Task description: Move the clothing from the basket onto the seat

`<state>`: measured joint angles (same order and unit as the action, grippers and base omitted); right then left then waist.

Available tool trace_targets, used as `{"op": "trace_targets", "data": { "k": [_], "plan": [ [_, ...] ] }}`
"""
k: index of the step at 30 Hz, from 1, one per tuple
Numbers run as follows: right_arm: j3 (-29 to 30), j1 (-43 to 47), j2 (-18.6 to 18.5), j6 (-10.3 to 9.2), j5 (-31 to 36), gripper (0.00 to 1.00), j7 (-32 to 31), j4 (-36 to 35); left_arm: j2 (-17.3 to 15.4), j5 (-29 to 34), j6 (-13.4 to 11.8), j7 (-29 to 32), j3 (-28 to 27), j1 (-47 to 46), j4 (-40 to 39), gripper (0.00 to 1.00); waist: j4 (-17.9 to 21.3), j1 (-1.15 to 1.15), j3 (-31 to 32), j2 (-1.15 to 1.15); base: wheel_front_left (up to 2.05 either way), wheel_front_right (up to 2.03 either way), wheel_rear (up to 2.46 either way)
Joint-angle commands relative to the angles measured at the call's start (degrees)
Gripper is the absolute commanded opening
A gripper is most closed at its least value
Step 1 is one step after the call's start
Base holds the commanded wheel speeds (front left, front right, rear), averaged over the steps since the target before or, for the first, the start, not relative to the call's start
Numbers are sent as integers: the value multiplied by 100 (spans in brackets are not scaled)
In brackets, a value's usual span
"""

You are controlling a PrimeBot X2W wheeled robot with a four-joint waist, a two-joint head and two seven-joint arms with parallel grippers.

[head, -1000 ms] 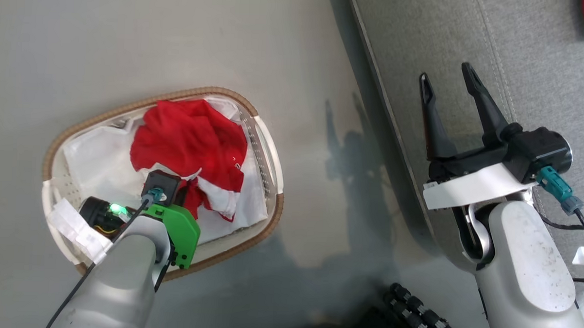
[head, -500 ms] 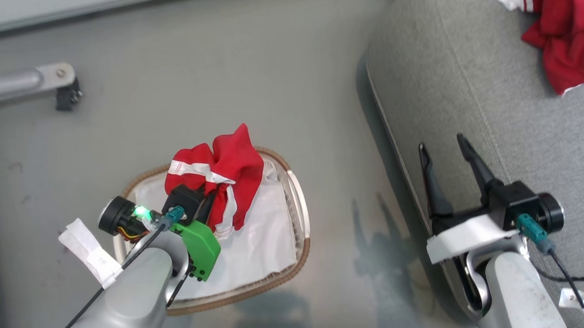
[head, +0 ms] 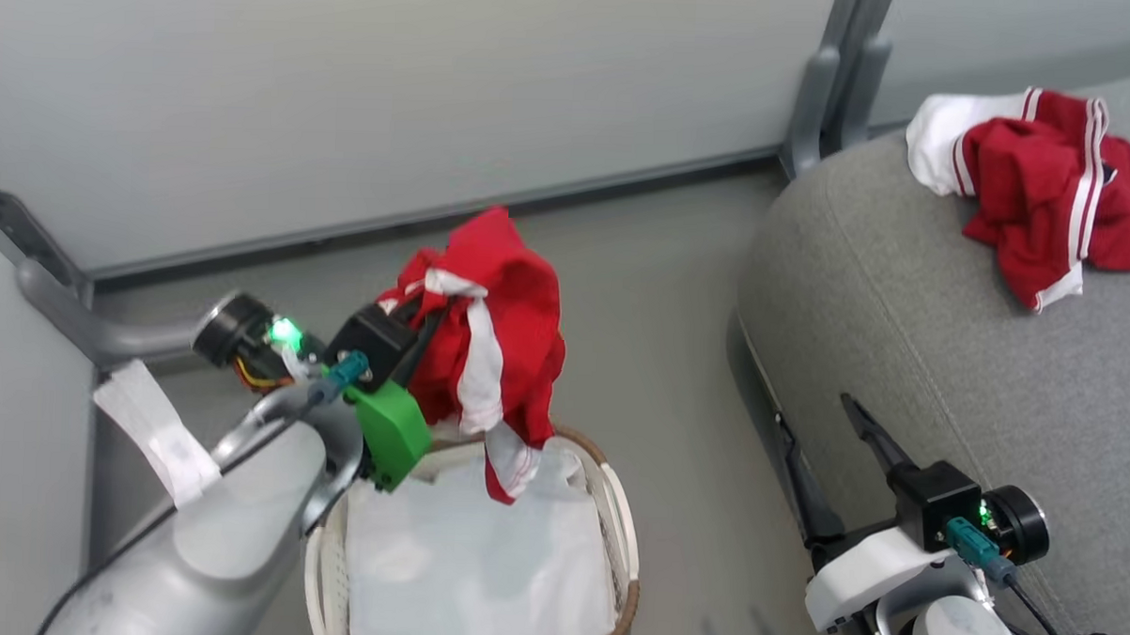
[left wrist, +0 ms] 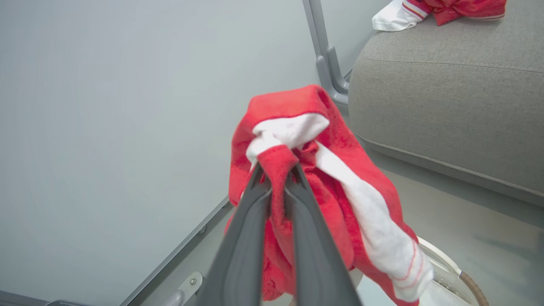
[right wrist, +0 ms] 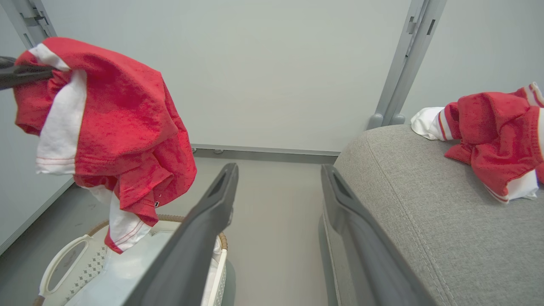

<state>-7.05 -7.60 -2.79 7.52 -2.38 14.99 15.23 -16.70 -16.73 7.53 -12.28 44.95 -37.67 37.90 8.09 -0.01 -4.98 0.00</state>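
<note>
Left gripper (left wrist: pixel 276 170): clamped on red garment (head: pixel 518 325) above basket (head: pixel 625 545).
Right gripper (right wrist: pixel 279 170): wide apart, empty.
Risk: thin pinch slipping short of seat (head: pixel 902 367), 3 o'clock.

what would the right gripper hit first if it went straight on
Nothing near, it seems: the right gripper points over bare floor beside the seat, toward the wall. The seat's edge lies close; depth is unclear.
</note>
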Motion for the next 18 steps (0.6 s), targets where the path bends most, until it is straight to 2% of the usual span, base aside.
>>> {"op": "trace_targets", "data": {
  "k": [1, 10, 18],
  "plan": [
    [-40, 93, -20, -6, -18, 100, 30, -1, -109, -56, -12, 70, 77, -156, -168, 0, -251, 1, 635, 0, 0, 0, 0],
    [-590, -167, -19, -7, -97, 100, 30, 60, -501, -461, -12, 571, 401, -1060, -1066, 0, -356, 1, 813, 0, 0, 0, 0],
    [-1096, -665, -20, -6, -204, 100, 29, 212, -360, -657, -11, 710, 673, -1628, -1350, 0, -449, 1, 894, 0, 0, 0, 0]
  ]
}}
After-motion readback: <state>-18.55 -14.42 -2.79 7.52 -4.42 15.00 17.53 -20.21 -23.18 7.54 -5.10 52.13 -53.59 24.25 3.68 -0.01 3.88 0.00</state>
